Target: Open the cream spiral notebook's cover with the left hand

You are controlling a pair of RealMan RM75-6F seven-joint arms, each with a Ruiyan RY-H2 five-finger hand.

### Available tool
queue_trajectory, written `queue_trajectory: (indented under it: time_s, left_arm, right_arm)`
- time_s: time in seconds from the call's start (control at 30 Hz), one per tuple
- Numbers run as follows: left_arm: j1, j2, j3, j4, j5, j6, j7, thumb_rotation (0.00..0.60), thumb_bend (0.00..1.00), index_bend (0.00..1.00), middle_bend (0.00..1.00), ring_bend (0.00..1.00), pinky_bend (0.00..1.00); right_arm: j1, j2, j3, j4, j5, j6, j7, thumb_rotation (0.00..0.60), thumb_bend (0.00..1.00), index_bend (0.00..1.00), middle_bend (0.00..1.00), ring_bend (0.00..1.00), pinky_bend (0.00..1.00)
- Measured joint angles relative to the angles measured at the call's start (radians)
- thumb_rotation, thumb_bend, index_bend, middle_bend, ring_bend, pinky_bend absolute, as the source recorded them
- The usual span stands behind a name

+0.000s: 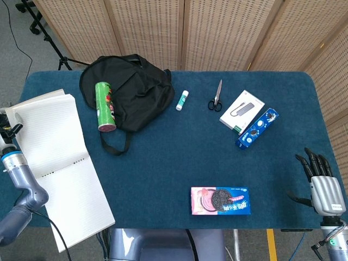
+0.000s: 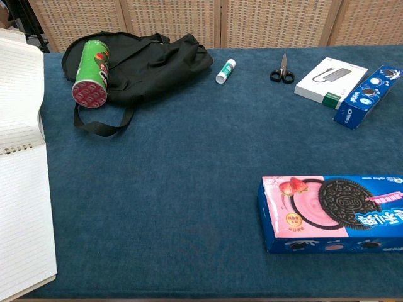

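Observation:
The cream spiral notebook (image 1: 54, 157) lies spread open at the table's left edge, lined pages up, its spiral running across the middle. The turned-over half lies back toward the far left corner, almost flat. The chest view shows the notebook (image 2: 19, 207) at its left border. My left hand (image 1: 7, 136) sits at the left edge of the turned half, mostly hidden behind it, with a dark finger lapping over the edge. Over the table's near right corner, my right hand (image 1: 323, 185) holds nothing, fingers spread.
A black bag (image 1: 128, 92) with a green can (image 1: 105, 106) on it lies just right of the notebook. Further right are a glue stick (image 1: 182, 100), scissors (image 1: 216, 97), a white box (image 1: 242, 111) and a blue cookie pack (image 1: 257, 128). An Oreo box (image 1: 220, 200) lies near the front edge.

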Motion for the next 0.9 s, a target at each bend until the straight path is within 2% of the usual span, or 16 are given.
queue_trajectory:
  time_s: [0.17, 0.37, 0.5, 0.73, 0.9]
  left_arm:
    - [0.011, -0.006, 0.023, 0.045, 0.060, 0.004, -0.088, 0.600, 0.14, 0.00, 0.00, 0.00, 0.00]
    - [0.041, -0.002, 0.036, 0.047, 0.085, 0.014, -0.130, 0.600, 0.14, 0.00, 0.00, 0.00, 0.00]
    - [0.077, 0.019, 0.079, 0.008, 0.147, 0.067, -0.146, 0.600, 0.12, 0.00, 0.00, 0.00, 0.00]
    - [0.147, 0.154, 0.214, -0.189, 0.328, 0.155, -0.081, 0.600, 0.12, 0.00, 0.00, 0.00, 0.00]
    - [0.197, 0.312, 0.305, -0.421, 0.417, 0.198, 0.056, 0.600, 0.12, 0.00, 0.00, 0.00, 0.00]
  right_arm:
    - [0.001, -0.002, -0.003, -0.003, -0.002, -0.002, -0.006, 0.600, 0.00, 0.11, 0.00, 0.00, 0.00]
    - [0.000, 0.000, -0.005, -0.007, -0.004, -0.002, -0.005, 0.600, 0.00, 0.11, 0.00, 0.00, 0.00]
    - [0.001, 0.001, -0.005, -0.008, -0.006, -0.001, -0.008, 0.600, 0.00, 0.11, 0.00, 0.00, 0.00]
    - [-0.003, 0.004, -0.008, -0.015, -0.015, 0.010, -0.008, 0.600, 0.00, 0.11, 0.00, 0.00, 0.00]
    - [-0.008, 0.010, -0.009, -0.023, -0.027, 0.025, -0.011, 0.600, 0.00, 0.11, 0.00, 0.00, 0.00]
